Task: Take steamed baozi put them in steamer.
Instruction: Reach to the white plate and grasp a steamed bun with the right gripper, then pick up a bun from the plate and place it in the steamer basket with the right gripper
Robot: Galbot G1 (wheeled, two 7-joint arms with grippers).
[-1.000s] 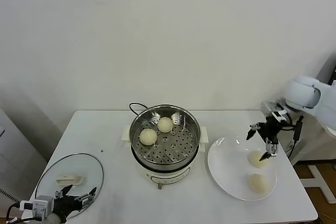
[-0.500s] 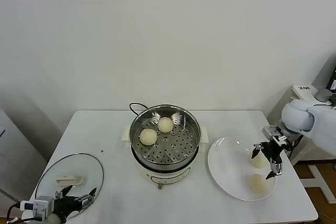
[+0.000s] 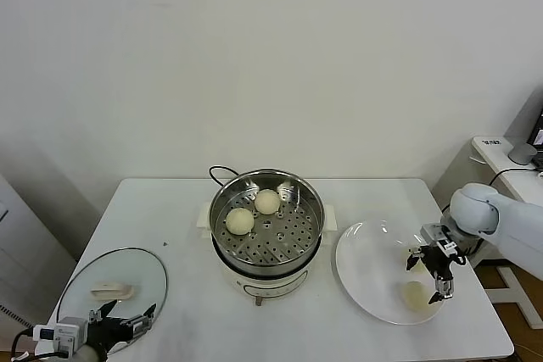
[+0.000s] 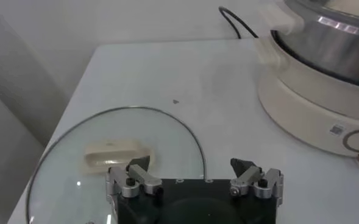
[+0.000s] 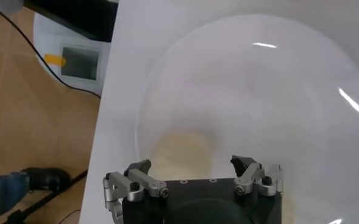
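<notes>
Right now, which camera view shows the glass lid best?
The left wrist view: the glass lid lies flat, its white handle clear, just beyond the open left gripper. The head view shows it whole but smaller. The right wrist view does not show it.

The head camera looks down over the whole table (image 3: 170,209). Each wrist camera looks close past its own fingers: the left shares the steamer (image 4: 325,73), the right shares the plate (image 5: 258,91).
</notes>
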